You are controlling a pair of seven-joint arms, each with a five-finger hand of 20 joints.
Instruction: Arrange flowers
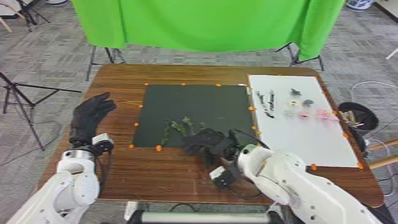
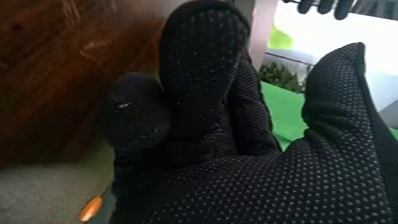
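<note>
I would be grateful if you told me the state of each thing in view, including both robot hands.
Left robot hand: open.
Right robot hand: partly closed.
Green stems: lying on the dark mat.
Pink flowers: lying on the white sheet.
Dark mat: spread flat.
White sheet: spread flat.
Green cloth: hanging.

Head view: right robot hand [image 1: 206,141] covering part of black mat's [image 1: 195,102] near edge; green stems [image 1: 185,126] blurring, defying count; pink flowers [image 1: 305,114] staying too small for identifying; green cloth [image 1: 213,25] running off top edge. Wrist view: surface [image 2: 62,75] blurring.
</note>
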